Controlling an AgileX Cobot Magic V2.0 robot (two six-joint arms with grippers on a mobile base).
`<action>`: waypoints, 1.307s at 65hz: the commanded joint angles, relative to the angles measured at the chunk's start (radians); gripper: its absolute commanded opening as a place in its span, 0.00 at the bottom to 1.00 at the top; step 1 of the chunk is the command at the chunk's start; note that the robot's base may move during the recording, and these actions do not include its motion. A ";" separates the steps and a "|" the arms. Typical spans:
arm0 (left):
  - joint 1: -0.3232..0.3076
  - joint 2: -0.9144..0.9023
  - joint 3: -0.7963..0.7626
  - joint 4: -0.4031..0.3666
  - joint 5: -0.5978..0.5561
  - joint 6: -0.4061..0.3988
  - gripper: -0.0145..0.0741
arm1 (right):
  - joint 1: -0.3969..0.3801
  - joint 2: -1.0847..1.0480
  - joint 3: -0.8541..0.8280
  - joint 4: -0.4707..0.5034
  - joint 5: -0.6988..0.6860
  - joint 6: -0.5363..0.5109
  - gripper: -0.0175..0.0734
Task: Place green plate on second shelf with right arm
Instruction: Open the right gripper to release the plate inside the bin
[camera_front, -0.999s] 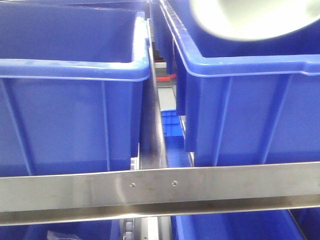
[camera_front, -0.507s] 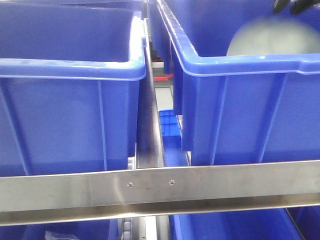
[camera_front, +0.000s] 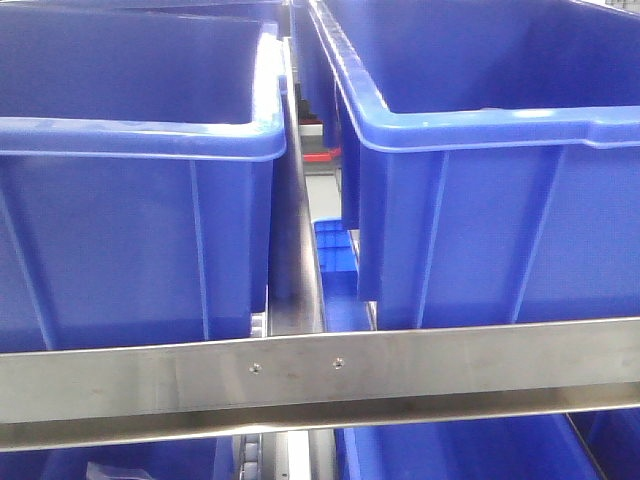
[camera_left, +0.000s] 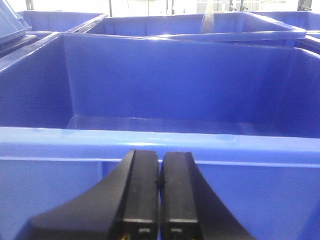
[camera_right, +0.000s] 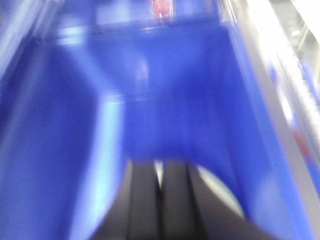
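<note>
No text, label, brand, number or sign can be read in any of the three views. The blue bins show plain moulded walls, and the steel shelf rail carries only two small screw heads near its middle. The right wrist view is too blurred to make out any marking, including on the small red shape at 12 o'clock.

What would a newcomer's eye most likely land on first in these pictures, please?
Probably the two big blue bins, the left bin and the right bin, side by side behind a steel shelf rail. Next, the left gripper, shut, before a bin's near wall. In the blurred right wrist view, a pale sliver, perhaps the green plate, shows beside the right gripper.
</note>
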 joint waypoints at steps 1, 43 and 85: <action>-0.001 -0.017 0.040 -0.003 -0.089 -0.002 0.31 | -0.002 -0.180 0.076 -0.002 -0.081 -0.005 0.25; -0.001 -0.017 0.040 -0.003 -0.089 -0.002 0.31 | -0.002 -1.005 0.551 -0.098 -0.125 -0.014 0.25; -0.001 -0.017 0.040 -0.003 -0.089 -0.002 0.31 | -0.002 -0.982 1.101 -0.127 -0.629 -0.013 0.25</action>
